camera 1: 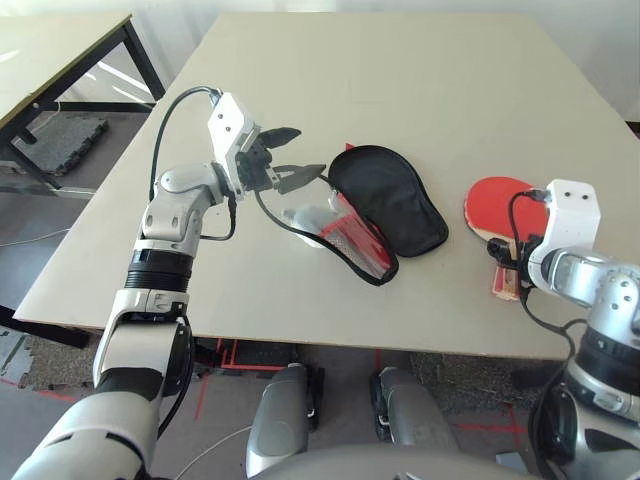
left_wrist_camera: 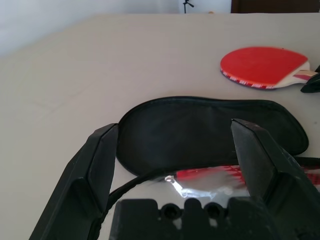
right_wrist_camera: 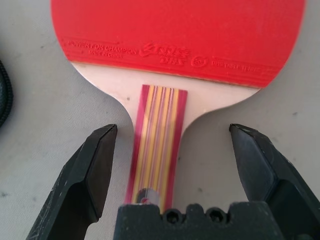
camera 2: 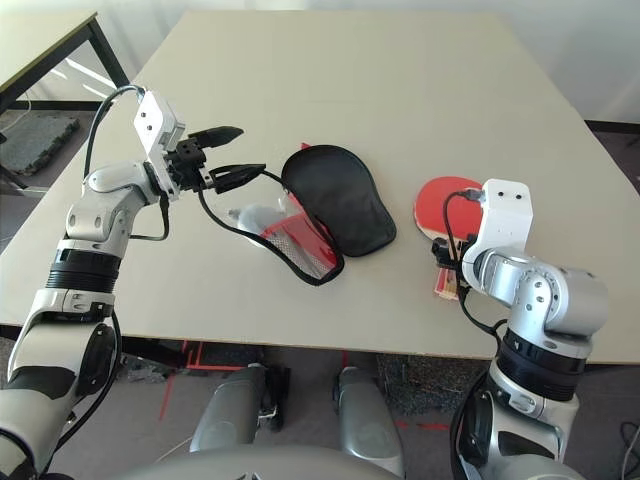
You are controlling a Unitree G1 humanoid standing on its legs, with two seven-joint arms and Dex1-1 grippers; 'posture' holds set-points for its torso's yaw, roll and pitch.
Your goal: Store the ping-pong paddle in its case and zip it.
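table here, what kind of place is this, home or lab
Likely a lab or test room: a plain beige table, red tape marks on the floor, a second black-framed workbench beside it.

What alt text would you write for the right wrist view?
The open right hand straddles the striped handle of the ping-pong paddle, one black finger on each side, not touching it. The red-faced paddle lies flat on the beige table.
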